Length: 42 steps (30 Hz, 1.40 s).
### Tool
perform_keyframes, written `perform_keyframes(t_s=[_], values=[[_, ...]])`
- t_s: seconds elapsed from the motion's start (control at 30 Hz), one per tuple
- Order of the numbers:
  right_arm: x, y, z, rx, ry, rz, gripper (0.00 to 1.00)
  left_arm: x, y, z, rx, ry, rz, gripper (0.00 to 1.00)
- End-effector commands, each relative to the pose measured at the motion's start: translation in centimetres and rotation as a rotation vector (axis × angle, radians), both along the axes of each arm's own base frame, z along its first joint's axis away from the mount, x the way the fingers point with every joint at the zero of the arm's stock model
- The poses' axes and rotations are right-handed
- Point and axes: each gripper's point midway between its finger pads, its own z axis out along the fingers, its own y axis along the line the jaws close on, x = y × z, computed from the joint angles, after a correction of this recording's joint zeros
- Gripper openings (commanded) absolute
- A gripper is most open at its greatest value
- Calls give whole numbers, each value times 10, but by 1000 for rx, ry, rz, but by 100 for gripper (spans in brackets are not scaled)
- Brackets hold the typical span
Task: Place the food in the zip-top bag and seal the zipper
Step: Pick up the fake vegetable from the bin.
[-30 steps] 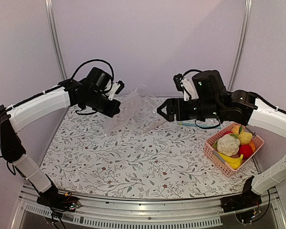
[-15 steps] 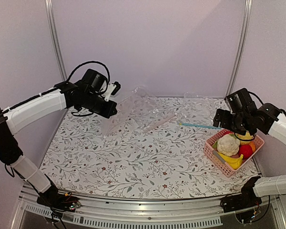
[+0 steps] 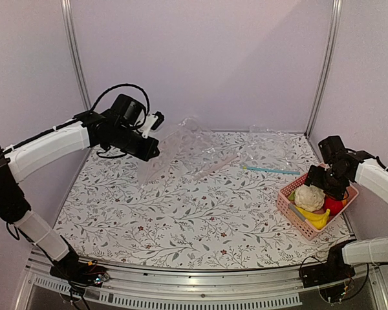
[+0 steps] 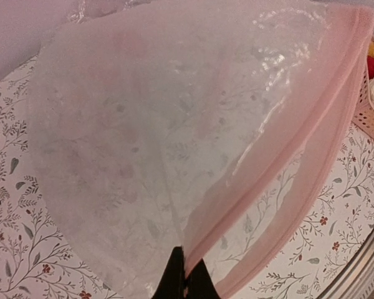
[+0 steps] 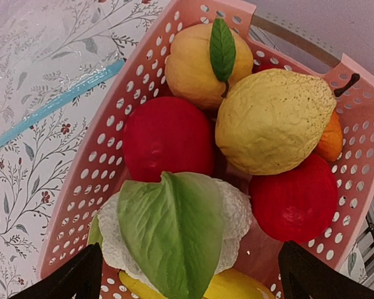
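R gripper [image 5: 193, 274]: spread, now low over cauliflower [image 3: 309, 197] in pink basket [image 3: 284, 204]. L gripper [image 4: 184, 281]: pinching zip-top bag [image 3: 181, 152], unmoved.

Robot lab booth, plain pale walls [image 3: 200, 58], aluminium frame posts [image 3: 77, 58], floral-patterned tabletop [image 3: 200, 219]
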Motion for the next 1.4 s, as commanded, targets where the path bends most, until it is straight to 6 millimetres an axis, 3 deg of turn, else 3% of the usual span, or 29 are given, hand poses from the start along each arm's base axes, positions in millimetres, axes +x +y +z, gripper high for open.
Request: perform_keyframes(t_s=[0.0, 0.2, 0.57, 0.83, 1.03, 1.27, 1.37], values=[[8, 10, -19, 54, 7, 37, 99, -1, 2, 7, -23, -17, -4, 0], [6, 15, -40, 79, 49, 32, 94, -2, -2, 7, -38, -11, -11, 0], [17, 23, -59, 103, 57, 68, 98, -2, -2, 8, -40, -11, -17, 0], [18, 24, -58, 108, 46, 65, 73, -3, -2, 8, -42, -10, -19, 0], [15, 20, -53, 94, 35, 59, 44, -3, -3, 8, -45, -8, -21, 0], [10, 16, -38, 75, 21, 57, 29, -4, -3, 9, -49, -7, -23, 0], [7, 14, -23, 72, -4, 58, 28, -4, -4, 8, -53, -2, -24, 0]])
